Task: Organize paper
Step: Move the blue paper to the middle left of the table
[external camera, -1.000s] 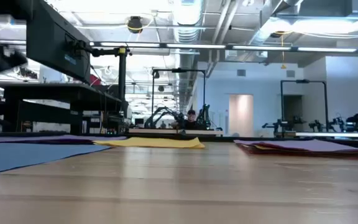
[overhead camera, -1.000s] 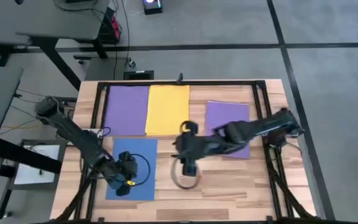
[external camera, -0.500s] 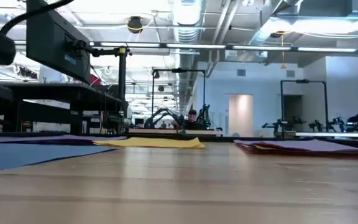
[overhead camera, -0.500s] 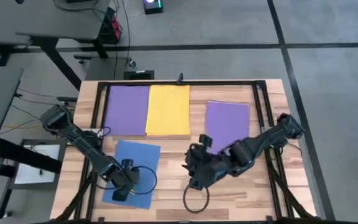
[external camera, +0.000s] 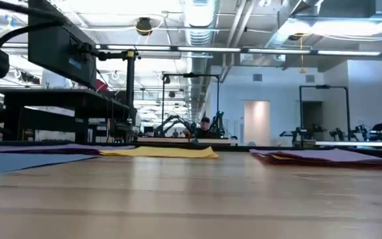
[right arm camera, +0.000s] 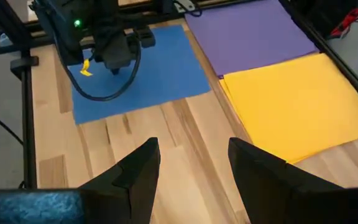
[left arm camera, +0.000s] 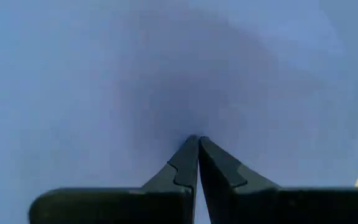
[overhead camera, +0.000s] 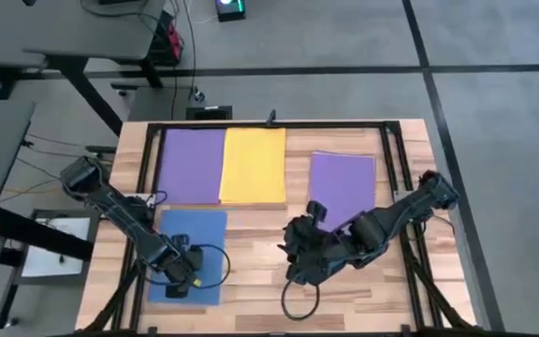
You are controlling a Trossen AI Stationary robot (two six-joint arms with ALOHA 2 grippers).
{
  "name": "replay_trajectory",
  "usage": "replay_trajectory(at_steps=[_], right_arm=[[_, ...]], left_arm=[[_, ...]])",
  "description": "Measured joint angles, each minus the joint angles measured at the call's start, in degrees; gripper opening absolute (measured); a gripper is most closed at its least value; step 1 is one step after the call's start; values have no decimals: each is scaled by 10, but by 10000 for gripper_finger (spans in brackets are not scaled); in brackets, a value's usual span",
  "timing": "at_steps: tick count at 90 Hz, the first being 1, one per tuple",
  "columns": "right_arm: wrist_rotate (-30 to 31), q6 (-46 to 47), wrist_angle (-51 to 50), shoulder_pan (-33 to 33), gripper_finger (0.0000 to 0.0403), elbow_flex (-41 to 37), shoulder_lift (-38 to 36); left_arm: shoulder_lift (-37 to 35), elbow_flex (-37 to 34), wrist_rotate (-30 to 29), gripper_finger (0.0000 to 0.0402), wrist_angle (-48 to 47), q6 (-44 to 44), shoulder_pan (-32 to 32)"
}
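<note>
A blue sheet point(overhead camera: 195, 245) lies flat on the wooden table at the near left. My left gripper point(overhead camera: 178, 278) stands on it, shut; the left wrist view shows blue paper point(left arm camera: 166, 74) all around the tips. A purple sheet point(overhead camera: 192, 166) and a yellow sheet point(overhead camera: 253, 166) lie side by side at the far edge. Another purple sheet point(overhead camera: 342, 187) tops a small pile at the right. My right gripper point(right arm camera: 191, 149) hovers open over bare wood at mid-table point(overhead camera: 288, 255), touching nothing. My left gripper presses its shut fingertips point(left arm camera: 197, 146) down on the blue sheet's near left part point(right arm camera: 135, 81), coming from above. The sheet lies flat on the table under them.
A black frame point(overhead camera: 269, 124) runs round the table's far and side edges. Cables loop from both wrists point(overhead camera: 293, 301). Bare wood point(overhead camera: 363, 290) lies at the near right. Beyond the table the low view shows other workbenches point(external camera: 58, 99).
The blue sheet has slid a little toward the table's left edge under my left gripper, turning askew and back straight on the way. My right gripper has drawn back from beside the yellow sheet toward the table's near edge and stays open.
</note>
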Motion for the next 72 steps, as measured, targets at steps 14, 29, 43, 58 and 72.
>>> replay_trajectory(at_steps=[14,29,43,58,72], right_arm=[[0,2,-1,0,182,0,0],[0,2,-2,0,182,0,0],[0,0,-2,-2,182,0,0],[0,-2,-4,-2,182,0,0],[0,-2,-4,-2,182,0,0]], left_arm=[[-4,0,-2,0,-16,-26,-5],[-26,0,-7,0,-29,-50,-5],[-48,-1,-19,0,-35,-38,-5],[-72,-2,-20,0,-32,-30,-4],[-75,-1,-15,0,-31,-24,-7]])
